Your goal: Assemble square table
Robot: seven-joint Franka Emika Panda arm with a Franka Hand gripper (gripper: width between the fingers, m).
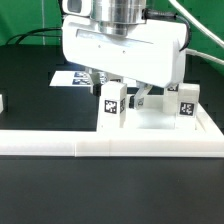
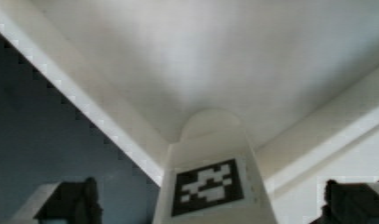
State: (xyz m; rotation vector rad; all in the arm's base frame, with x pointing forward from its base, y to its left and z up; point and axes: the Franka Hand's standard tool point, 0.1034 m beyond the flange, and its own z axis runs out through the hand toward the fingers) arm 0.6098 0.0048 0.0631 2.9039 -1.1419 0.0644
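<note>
The square table's white panel [image 1: 150, 126] lies flat against the rail. A tagged white leg [image 1: 111, 105] stands upright on it, and a second tagged leg [image 1: 187, 104] stands at the exterior view's right. A third leg [image 1: 146, 99] shows partly behind the first. My gripper [image 1: 112, 90] hangs straight over the first leg. In the wrist view that leg [image 2: 207, 180] rises between my gripper [image 2: 209, 206], whose dark fingers [image 2: 65, 202] stand apart from it with a gap on both sides. The panel [image 2: 204, 60] fills the picture beyond. The gripper is open.
A long low white rail [image 1: 110, 147] runs along the panel's near edge. The marker board [image 1: 68, 77] lies on the black table behind the arm. A small white part [image 1: 3, 102] shows at the exterior view's left edge.
</note>
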